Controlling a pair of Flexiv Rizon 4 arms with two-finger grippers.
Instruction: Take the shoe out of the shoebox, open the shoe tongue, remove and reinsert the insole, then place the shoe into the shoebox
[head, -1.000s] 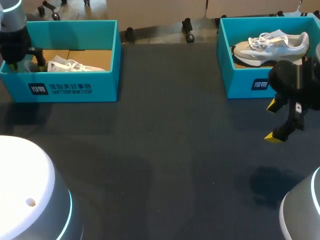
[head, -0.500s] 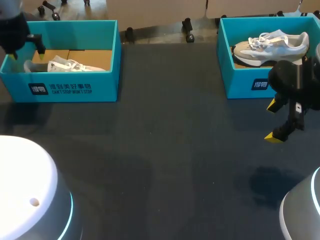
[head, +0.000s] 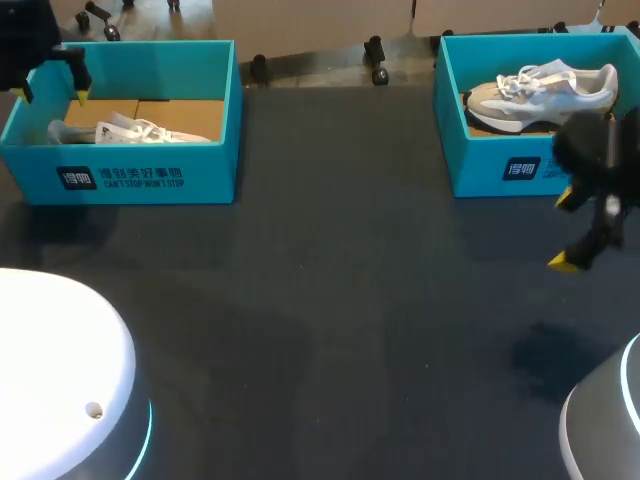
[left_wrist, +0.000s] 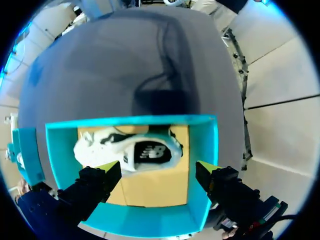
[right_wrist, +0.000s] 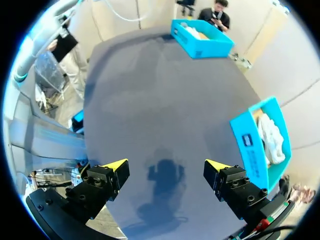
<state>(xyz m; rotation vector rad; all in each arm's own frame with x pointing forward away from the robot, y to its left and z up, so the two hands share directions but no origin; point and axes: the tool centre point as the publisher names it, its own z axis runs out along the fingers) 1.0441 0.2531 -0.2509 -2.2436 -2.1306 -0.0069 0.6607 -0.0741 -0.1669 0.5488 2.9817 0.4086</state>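
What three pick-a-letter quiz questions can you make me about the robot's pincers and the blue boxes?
1. Where is the left pincer?
A. above the left shoebox
B. inside a shoe
C. on a lid

2. How many teal shoeboxes stand on the table?
A. one
B. two
C. three

3. How is the right pincer?
A. open and empty
B. shut on a shoe
C. shut on an insole

Answers:
1 A, its wrist view looks straight down into that box.
2 B, the left shoebox and the right shoebox are the only ones.
3 A, its yellow tips stand wide apart over bare table with nothing between them.
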